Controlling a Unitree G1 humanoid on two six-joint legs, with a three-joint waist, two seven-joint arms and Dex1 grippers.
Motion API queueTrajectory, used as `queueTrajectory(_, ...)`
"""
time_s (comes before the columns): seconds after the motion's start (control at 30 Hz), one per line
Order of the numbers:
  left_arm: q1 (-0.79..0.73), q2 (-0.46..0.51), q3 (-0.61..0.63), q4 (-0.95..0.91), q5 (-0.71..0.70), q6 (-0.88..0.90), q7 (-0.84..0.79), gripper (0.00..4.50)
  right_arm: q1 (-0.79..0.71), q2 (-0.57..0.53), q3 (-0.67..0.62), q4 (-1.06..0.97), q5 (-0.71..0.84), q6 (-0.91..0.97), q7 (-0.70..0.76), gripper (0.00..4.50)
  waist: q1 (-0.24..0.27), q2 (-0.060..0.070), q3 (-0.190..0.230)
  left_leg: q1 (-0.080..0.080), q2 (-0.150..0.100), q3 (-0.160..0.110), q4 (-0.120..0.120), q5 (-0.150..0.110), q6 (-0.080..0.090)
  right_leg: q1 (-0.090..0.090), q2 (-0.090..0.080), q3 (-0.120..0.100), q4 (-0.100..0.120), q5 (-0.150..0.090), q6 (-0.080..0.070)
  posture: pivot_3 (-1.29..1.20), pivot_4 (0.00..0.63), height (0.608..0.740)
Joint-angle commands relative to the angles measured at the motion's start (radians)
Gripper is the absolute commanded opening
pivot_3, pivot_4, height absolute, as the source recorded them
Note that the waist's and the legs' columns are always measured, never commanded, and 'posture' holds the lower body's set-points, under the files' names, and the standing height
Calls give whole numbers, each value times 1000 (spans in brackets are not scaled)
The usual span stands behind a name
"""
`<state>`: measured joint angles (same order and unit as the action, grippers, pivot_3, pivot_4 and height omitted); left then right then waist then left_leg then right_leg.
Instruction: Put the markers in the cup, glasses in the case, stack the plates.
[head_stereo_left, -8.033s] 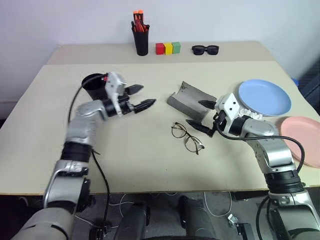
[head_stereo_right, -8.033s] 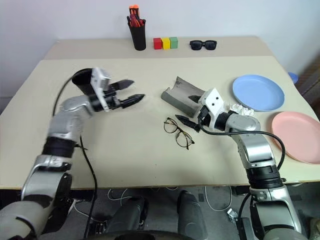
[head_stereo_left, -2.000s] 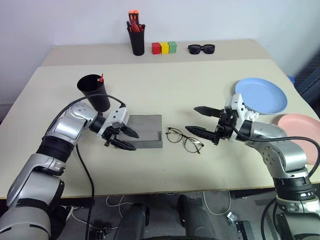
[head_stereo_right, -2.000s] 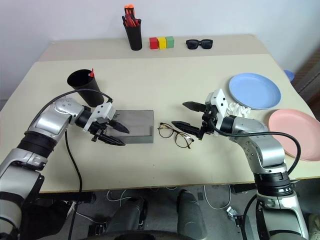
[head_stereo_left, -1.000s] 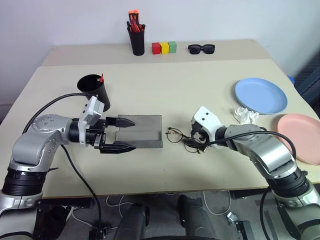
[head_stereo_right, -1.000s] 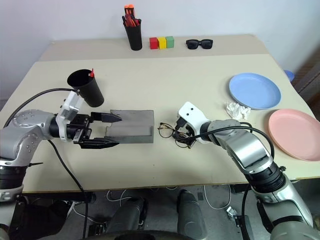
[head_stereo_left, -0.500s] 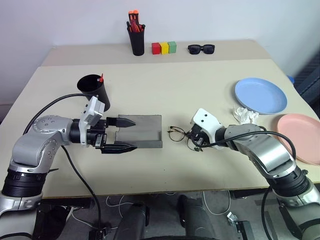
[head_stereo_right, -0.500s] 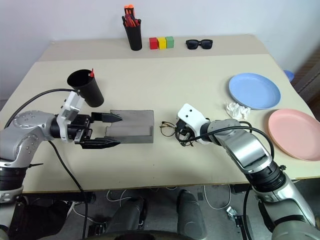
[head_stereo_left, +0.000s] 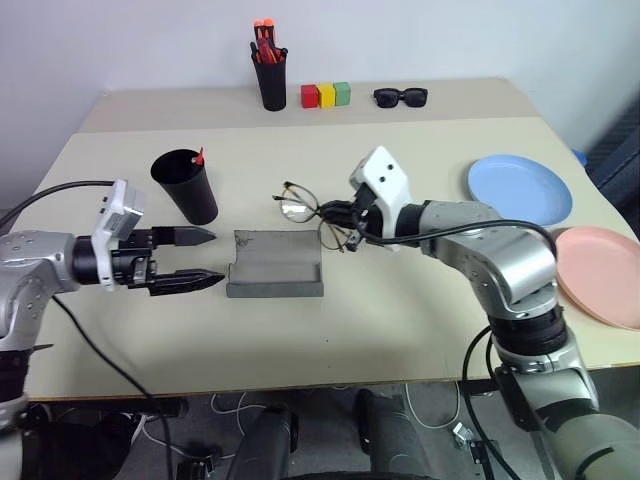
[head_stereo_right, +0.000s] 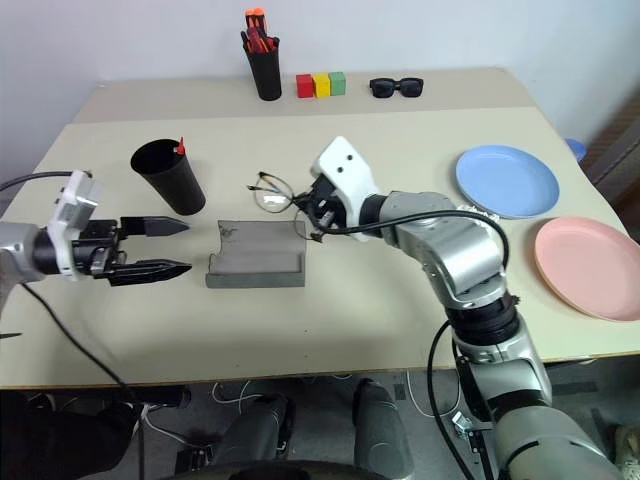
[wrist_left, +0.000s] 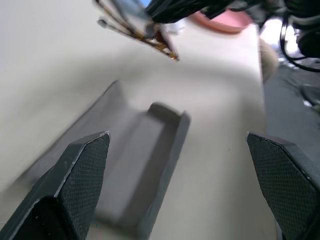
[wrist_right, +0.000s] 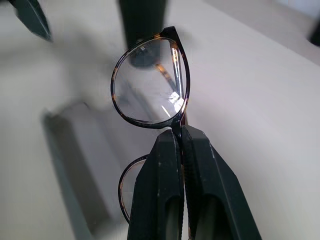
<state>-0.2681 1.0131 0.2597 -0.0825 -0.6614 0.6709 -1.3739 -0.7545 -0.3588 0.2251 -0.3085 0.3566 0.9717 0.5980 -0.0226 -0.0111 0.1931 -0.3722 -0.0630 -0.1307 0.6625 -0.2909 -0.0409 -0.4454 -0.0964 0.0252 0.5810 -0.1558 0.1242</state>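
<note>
Right gripper (wrist_right: 181, 137), now clamped on the glasses (head_stereo_left: 312, 214), has lifted them off the table to above the open case (head_stereo_left: 276, 266); left gripper (head_stereo_left: 200, 258) waits wide beside it.

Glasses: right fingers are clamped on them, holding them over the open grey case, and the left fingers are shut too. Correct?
Not quite. The left gripper is open, its fingers spread apart beside the case, as the left eye view shows. The rest holds: the right gripper is clamped on the glasses, held above the open grey case.
</note>
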Motion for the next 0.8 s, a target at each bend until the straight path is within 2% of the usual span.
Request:
queueTrajectory(0.03, 53, 62, 69, -21, -15, -1, -37, 4500, -66, 97, 31, 47, -10, -82, -18, 40, -5, 1, 1, 0, 0, 0, 0, 0, 0, -1, 0, 0, 1, 0, 0, 0, 150, 740)
queueTrajectory(0.23, 109, 63, 116, -62, -25, -19, -23, 4500, -55, 195, 110, 206, -85, -224, -27, 40, -10, 0, 0, 0, 1, 0, -1, 0, 0, -1, 0, 0, 0, 0, 0, 0, 150, 740)
queueTrajectory(0.33, 130, 48, 124, -90, -30, -23, -8, 4500, -16, 184, 171, 255, -146, -284, -21, 40, -14, 0, 0, 0, 0, 0, -1, 0, -1, -1, 0, 0, 1, 0, -1, 0, 150, 740)
queueTrajectory(0.43, 136, 38, 126, -103, -37, -25, 3, 4500, 19, 123, 261, 278, -239, -341, 9, 40, -20, 0, 0, 0, 0, 0, -1, 0, -1, -1, 0, 0, 1, 0, -1, 0, 150, 740)
queueTrajectory(0.8, 78, 17, 67, -67, -23, -76, 14, 4500, 57, 70, 285, 177, -244, -277, 115, 40, -21, 1, 0, 0, 1, 0, -2, 0, -2, -2, 1, 0, 2, -1, -2, 0, 150, 740)
